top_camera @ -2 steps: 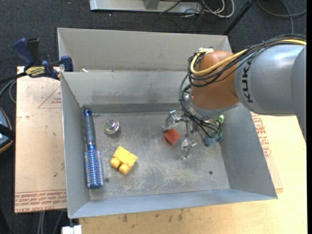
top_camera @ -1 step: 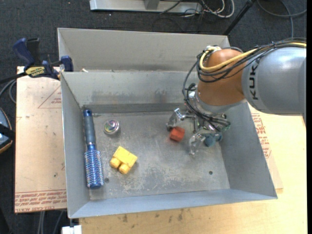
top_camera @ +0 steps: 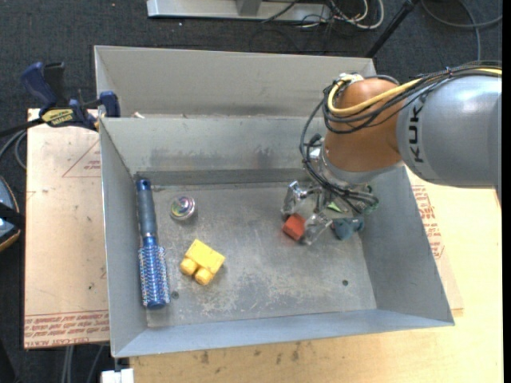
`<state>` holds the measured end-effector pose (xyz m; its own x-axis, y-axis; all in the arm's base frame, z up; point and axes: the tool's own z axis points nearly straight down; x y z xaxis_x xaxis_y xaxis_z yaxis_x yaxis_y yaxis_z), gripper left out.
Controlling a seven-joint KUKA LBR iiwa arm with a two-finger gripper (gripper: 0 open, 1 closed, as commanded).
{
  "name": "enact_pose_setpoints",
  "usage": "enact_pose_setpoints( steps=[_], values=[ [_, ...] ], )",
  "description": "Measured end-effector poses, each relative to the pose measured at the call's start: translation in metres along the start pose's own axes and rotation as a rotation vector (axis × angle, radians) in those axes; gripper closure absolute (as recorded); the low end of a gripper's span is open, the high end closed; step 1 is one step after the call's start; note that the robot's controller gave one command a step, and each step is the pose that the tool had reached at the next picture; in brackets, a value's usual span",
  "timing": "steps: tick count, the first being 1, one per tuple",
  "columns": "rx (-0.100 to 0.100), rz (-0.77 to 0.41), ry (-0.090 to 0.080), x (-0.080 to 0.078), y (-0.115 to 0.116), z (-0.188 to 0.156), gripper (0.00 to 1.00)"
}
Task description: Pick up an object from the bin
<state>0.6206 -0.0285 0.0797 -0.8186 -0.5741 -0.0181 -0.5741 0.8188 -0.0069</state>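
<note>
My gripper [top_camera: 305, 219] hangs low over the right half of the bin floor, under the orange wrist cover. Its fingers stand apart, so it is open. A small red-orange block [top_camera: 294, 228] lies on the floor right at the fingertips, partly between them; whether they touch it I cannot tell. A small blue-grey thing [top_camera: 346, 229] lies just to the gripper's right, partly hidden by it.
On the left side lie a blue hairbrush [top_camera: 150, 246] along the wall, a small round silver knob [top_camera: 183, 207] and a yellow toy block [top_camera: 200, 261]. Bare floor stretches between these and the gripper.
</note>
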Motion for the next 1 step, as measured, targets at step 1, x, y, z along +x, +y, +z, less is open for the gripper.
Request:
enact_pose_setpoints(
  steps=[1],
  values=[
    [0.000,-0.045,0.007,-0.0131,-0.0081,-0.1403,1.00]
  ],
)
